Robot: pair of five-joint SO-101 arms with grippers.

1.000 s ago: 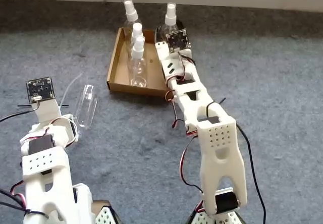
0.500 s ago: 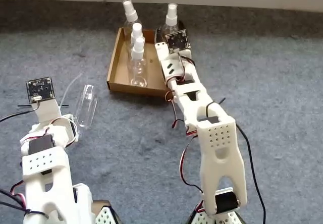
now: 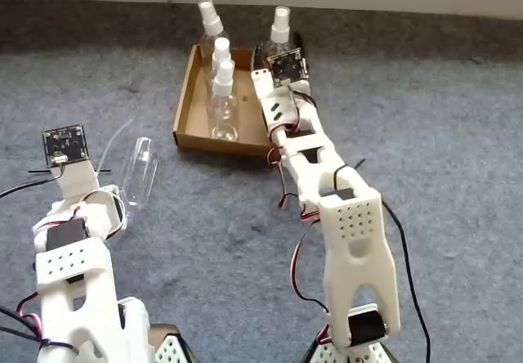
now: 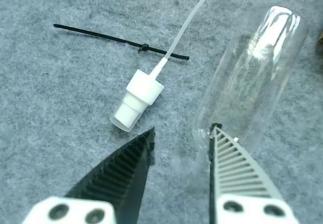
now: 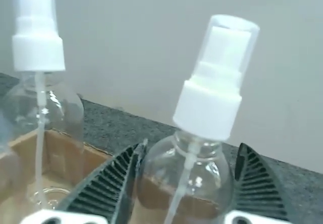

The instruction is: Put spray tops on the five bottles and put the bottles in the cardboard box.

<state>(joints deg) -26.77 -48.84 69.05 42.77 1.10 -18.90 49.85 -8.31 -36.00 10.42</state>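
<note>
High view first: we have the cardboard box on the grey worktop, with four capped bottles inside it. The third capped bottle stands by the box's far left corner. The fourth capped bottle is in the box's far right corner, and the right arm stretches along the box's right wall. Well off the box's left side, the uncapped bottle lies on its side, with the left arm near it.

Left wrist view now: the left gripper has its jaws spread apart, holding nothing. The loose spray top lies just ahead of one jaw tip, its thin tube crossing a black cable tie. The uncapped bottle lies by the other jaw tip; whether they touch, we cannot tell.

Right wrist view: the right gripper is open around the fourth capped bottle, one jaw on each side of its rounded shoulder. Another capped bottle stands farther off by the box's brown wall; which one it is, we cannot tell.
</note>
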